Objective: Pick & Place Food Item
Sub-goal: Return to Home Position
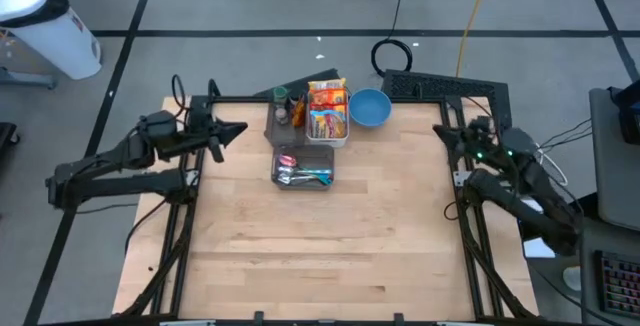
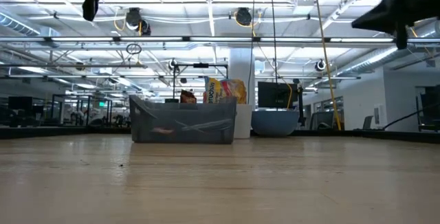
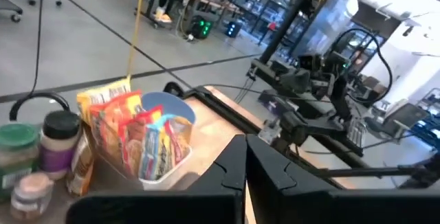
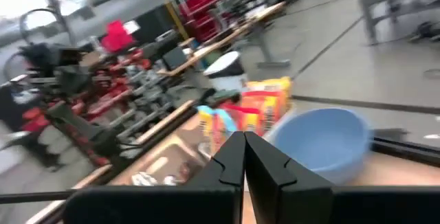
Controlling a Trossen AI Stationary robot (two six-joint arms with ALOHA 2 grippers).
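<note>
Several bright snack packets [image 1: 327,109] stand upright in a white bin [image 1: 338,140] at the table's far middle; they also show in the left wrist view [image 3: 141,141] and the right wrist view [image 4: 251,110]. My left gripper [image 1: 243,129] hangs shut and level over the table's far left, pointing at the bin with nothing between its fingers [image 3: 227,172]. My right gripper [image 1: 438,129] hangs shut over the far right, likewise holding nothing [image 4: 244,159]. In the low view both hands sit high above the table.
A blue bowl [image 1: 369,107] sits right of the bin. Jars [image 1: 283,111] stand left of it. In front lies a clear tray [image 1: 303,168] holding cutlery. The wooden tabletop [image 1: 320,236] stretches toward the near edge. A black frame [image 1: 460,86] borders the table.
</note>
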